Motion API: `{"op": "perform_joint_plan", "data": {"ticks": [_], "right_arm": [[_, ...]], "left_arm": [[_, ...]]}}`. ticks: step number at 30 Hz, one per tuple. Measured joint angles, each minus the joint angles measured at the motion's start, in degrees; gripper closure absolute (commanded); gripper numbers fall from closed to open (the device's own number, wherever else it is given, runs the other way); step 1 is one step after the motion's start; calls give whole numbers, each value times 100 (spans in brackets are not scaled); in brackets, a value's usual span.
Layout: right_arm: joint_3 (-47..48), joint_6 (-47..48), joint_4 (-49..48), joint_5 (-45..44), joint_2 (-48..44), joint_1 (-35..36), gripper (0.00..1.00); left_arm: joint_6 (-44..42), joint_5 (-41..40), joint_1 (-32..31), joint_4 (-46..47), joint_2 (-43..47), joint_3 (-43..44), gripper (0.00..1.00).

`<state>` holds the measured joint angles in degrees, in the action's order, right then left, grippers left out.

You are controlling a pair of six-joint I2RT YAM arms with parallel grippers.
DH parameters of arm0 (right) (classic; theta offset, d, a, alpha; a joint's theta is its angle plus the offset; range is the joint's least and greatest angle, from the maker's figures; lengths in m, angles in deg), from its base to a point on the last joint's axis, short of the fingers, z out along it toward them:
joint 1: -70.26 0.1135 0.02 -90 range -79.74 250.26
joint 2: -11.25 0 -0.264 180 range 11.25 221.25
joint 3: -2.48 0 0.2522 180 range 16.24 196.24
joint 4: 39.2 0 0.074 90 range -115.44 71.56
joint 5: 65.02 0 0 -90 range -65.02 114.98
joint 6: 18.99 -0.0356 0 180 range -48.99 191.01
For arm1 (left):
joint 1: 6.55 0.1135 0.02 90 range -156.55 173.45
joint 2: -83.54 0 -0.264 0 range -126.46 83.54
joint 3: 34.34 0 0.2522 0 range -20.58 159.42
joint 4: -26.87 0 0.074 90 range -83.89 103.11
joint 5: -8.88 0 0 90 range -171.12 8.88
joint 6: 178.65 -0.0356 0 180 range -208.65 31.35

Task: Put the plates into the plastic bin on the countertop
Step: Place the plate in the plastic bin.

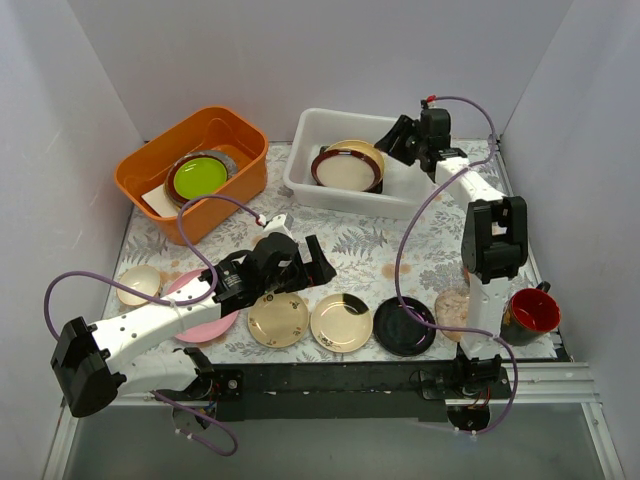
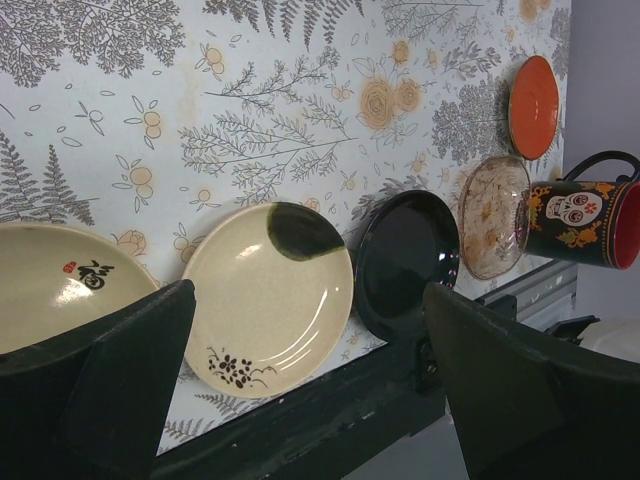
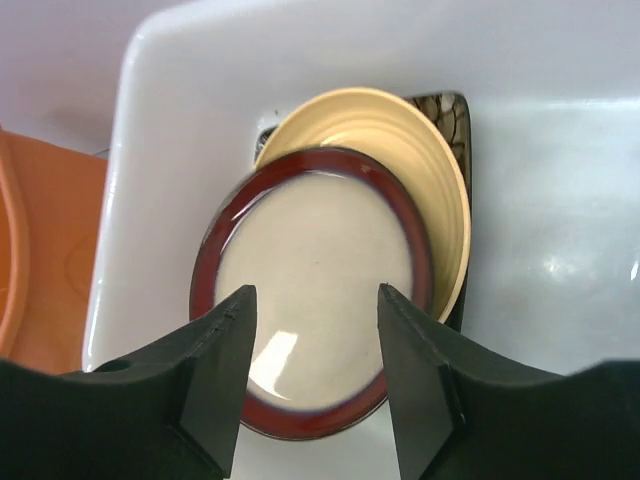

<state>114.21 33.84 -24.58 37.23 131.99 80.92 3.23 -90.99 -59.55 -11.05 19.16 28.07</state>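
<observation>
The white plastic bin (image 1: pixel 300 150) stands at the back of the countertop (image 1: pixel 360 250). In it a brown-rimmed plate (image 3: pixel 315 260) lies on a cream plate (image 3: pixel 420 150) and a black square dish (image 3: pixel 450 105). My right gripper (image 3: pixel 315 305) hovers open just above the brown-rimmed plate, with nothing between its fingers. Along the near edge lie a small cream plate (image 1: pixel 138 284), a pink one (image 1: pixel 215 328), two gold plates (image 1: pixel 278 320) (image 1: pixel 341 322), a glossy black one (image 1: pixel 404 326) and a speckled pinkish one (image 1: pixel 452 305). My left gripper (image 1: pixel 300 262) hangs wide open and empty above the gold plates.
An orange tub (image 1: pixel 190 165) at the back left holds a lime-green plate (image 1: pixel 197 176). A red cup (image 1: pixel 530 312) stands at the right by the right arm's base. An orange-red dish (image 2: pixel 533 105) lies beyond the speckled plate. A black rail (image 1: pixel 330 380) runs along the near edge.
</observation>
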Motion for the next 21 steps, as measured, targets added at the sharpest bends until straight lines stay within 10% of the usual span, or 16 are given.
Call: {"op": "perform_joint_plan", "data": {"ticks": [21], "right_arm": [[-1187,914,254,-295,-2485,0,40]], "left_arm": [[2,92,0,48,184,-118,2]]}}
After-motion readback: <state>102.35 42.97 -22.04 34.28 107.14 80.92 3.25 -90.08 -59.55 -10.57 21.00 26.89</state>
